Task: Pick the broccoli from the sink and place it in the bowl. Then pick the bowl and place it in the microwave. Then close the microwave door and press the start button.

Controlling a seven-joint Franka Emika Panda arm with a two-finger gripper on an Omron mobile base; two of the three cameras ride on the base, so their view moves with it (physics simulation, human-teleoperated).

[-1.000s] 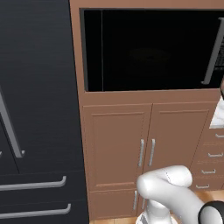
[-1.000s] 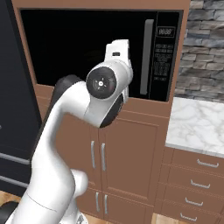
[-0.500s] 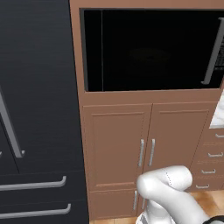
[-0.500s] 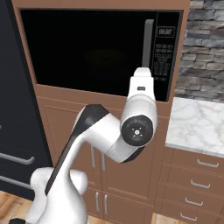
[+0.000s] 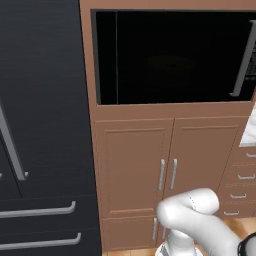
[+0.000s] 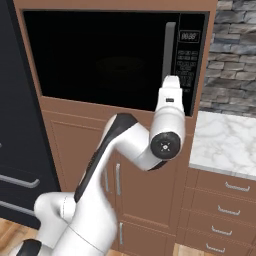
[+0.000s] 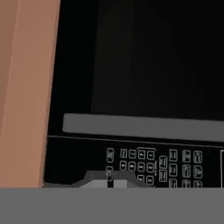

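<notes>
The microwave (image 6: pixel 100 55) sits in brown cabinetry with its black door (image 5: pixel 170 55) closed. The door's grey bar handle (image 6: pixel 170 47) runs beside the control panel (image 6: pixel 192 60). My gripper (image 6: pixel 171 82) is raised in front of the panel's lower part, just right of the handle. In the hand view the handle (image 7: pixel 144 127) lies across the picture. The keypad (image 7: pixel 153 159) lies below it, close ahead of my gripper (image 7: pixel 110 178), whose fingertips are shut together with nothing between them. The bowl and broccoli are hidden behind the dark door. The sink is out of view.
A tall black fridge (image 5: pixel 40 125) with grey handles stands left of the microwave. Wooden cabinet doors (image 5: pixel 165 170) are below it. To the right are a marble counter (image 6: pixel 225 140), drawers (image 6: pixel 220 205) and a stone wall (image 6: pixel 232 50).
The arm has swung to the right across the microwave door, carrying the hand from the door's middle to the control panel. The elbow has dropped lower. The door stays closed.
</notes>
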